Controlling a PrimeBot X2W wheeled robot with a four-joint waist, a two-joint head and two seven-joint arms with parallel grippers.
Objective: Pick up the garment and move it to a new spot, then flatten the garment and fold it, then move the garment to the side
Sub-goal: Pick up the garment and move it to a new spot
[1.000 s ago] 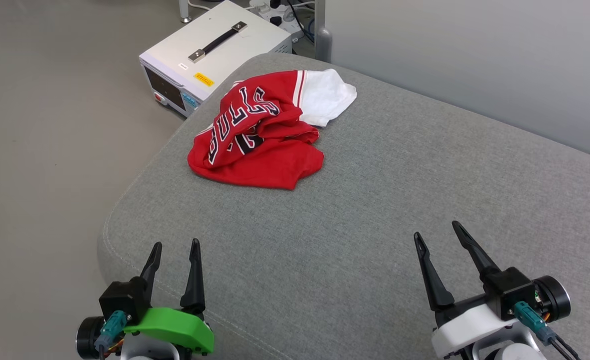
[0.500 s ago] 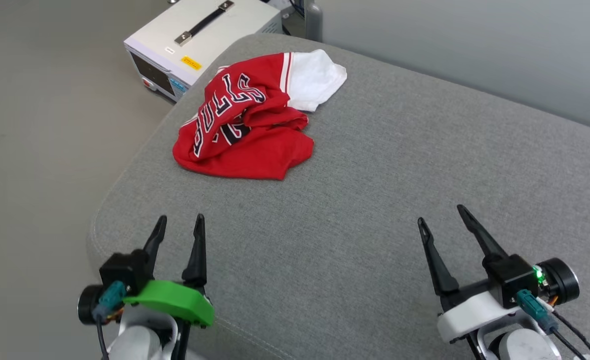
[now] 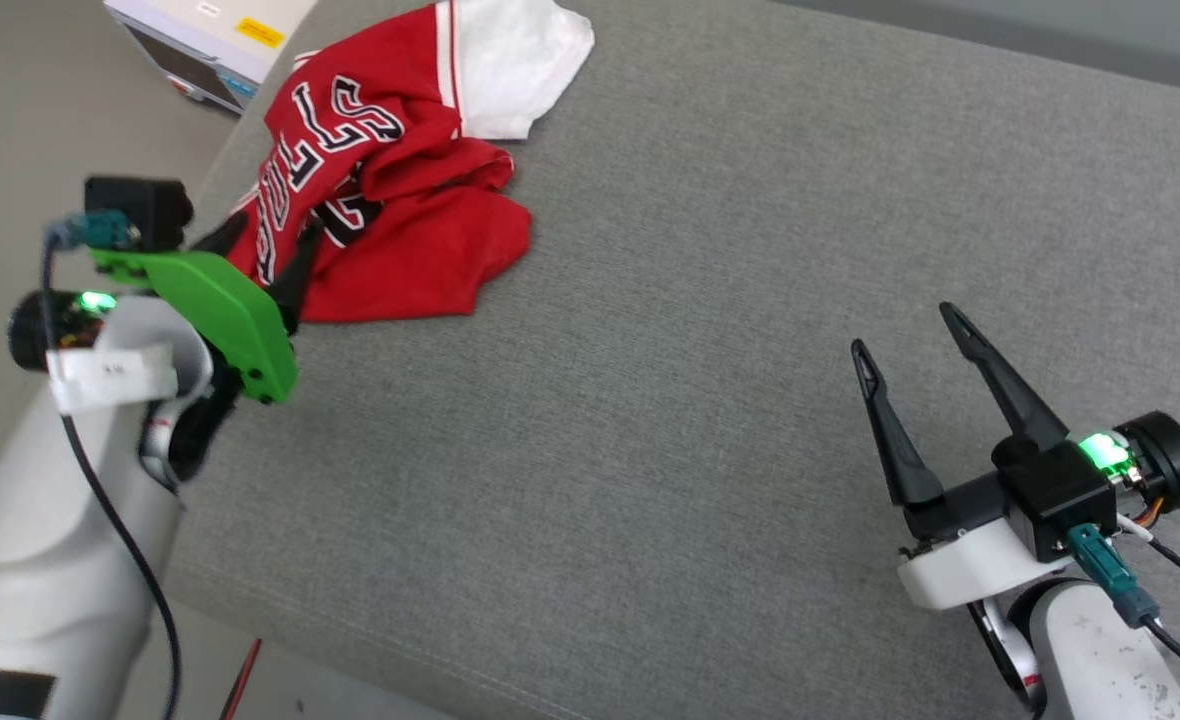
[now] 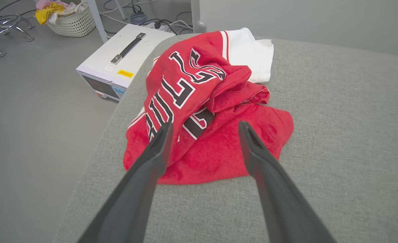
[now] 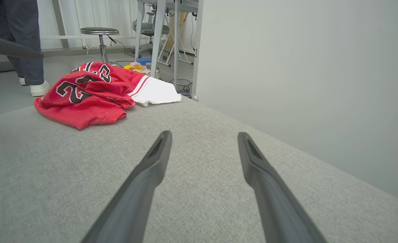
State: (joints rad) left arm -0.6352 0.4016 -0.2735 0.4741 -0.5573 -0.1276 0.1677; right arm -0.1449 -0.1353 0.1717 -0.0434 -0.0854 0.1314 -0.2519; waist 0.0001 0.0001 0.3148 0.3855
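The garment point(image 3: 390, 180) is a red shirt with a white sleeve and black lettering. It lies crumpled near the far left corner of the grey cushion point(image 3: 650, 400). My left gripper point(image 3: 265, 245), under its green cover, is open at the garment's near left edge. In the left wrist view the garment point(image 4: 205, 101) shows between and beyond the left gripper point(image 4: 204, 124) tips, with nothing gripped. My right gripper point(image 3: 902, 330) stands open over bare cushion at the lower right, far from the shirt. The right wrist view has the garment point(image 5: 91, 94) at the far left, ahead of the right gripper point(image 5: 202, 133).
A white box with a black handle point(image 4: 118, 67) sits on the floor just past the cushion's left edge. Beyond it stand a basket of clothes point(image 4: 70, 20), a stool point(image 5: 99, 32) and table legs. A person's legs point(image 5: 23, 40) are behind the cushion. A grey wall point(image 5: 303, 84) runs along the right.
The head camera has tilted down and shifted. My left arm has reached forward to the garment's near edge. The right gripper has moved a short way; both stay open.
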